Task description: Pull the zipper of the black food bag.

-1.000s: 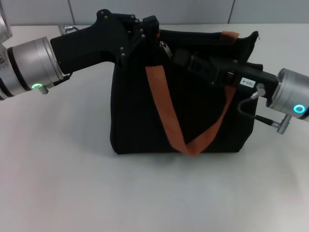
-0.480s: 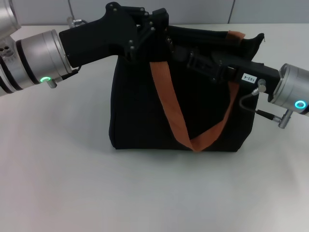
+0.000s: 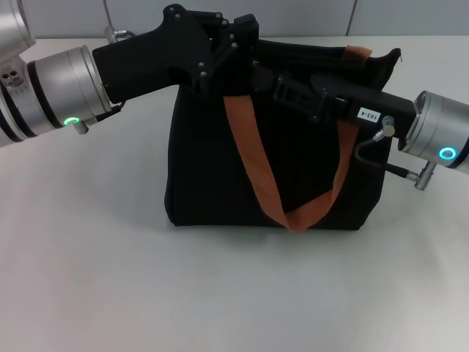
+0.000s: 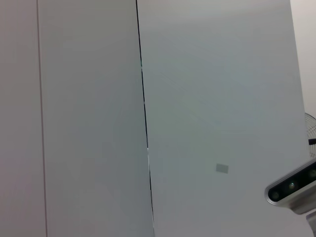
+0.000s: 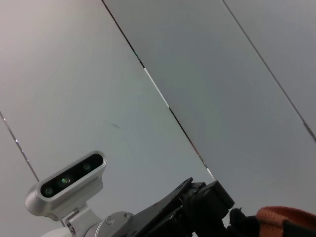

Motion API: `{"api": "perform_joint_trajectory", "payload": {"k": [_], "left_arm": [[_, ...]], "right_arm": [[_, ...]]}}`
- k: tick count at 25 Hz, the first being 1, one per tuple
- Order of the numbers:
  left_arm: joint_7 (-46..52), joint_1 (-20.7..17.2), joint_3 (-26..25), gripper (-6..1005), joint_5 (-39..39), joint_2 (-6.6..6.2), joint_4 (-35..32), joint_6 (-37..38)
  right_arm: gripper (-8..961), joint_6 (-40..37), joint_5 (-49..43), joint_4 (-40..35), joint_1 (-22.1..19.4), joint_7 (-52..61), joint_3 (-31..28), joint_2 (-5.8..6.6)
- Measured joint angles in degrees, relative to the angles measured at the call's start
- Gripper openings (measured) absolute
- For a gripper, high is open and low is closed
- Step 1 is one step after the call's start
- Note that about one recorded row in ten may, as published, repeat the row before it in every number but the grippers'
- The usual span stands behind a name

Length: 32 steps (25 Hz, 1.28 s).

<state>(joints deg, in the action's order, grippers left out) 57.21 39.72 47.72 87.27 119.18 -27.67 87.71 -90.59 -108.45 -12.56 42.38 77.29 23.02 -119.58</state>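
The black food bag (image 3: 205, 169) stands upright in the middle of the white table, one orange-brown strap (image 3: 253, 161) hanging down its front. My left gripper (image 3: 238, 44) reaches in from the left and sits at the bag's top left corner, against the top edge. My right gripper (image 3: 262, 73) reaches in from the right along the bag's top, its tip just right of the left gripper. The zipper pull is hidden among the black gripper parts. The right wrist view shows the left gripper (image 5: 192, 207) and a bit of strap (image 5: 284, 219).
The white table (image 3: 88, 279) spreads around the bag on all sides. A grey panelled wall stands behind. Both wrist views look at that wall and the other arm's wrist camera (image 5: 64, 180).
The left gripper moved right and up onto the bag's top corner, and the bag shifted slightly. The right gripper slid a little left along the top. The silver pull seen earlier no longer shows.
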Motion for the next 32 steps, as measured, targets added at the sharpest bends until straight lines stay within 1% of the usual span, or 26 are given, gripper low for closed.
{"api": "perform_joint_trajectory", "payload": {"k": [10,18,32], "left_arm": [[0.0,-0.2,0.0,44,-0.1,0.00,0.1,-0.4],[-0.2,-0.2,0.0,45,-0.1,0.00,0.2,-0.5],[-0.6,-0.4,0.0,46,-0.1,0.00,0.3,-0.5]], "right_arm": [[280,-1.6,0.0,1.0,0.0,0.2,0.1,-0.04],[279,1.8,0.0,1.3,0.0,0.4,-0.1,-0.04],[276,1.5,-0.2,2.8,0.9,0.6,0.1,-0.04]]}}
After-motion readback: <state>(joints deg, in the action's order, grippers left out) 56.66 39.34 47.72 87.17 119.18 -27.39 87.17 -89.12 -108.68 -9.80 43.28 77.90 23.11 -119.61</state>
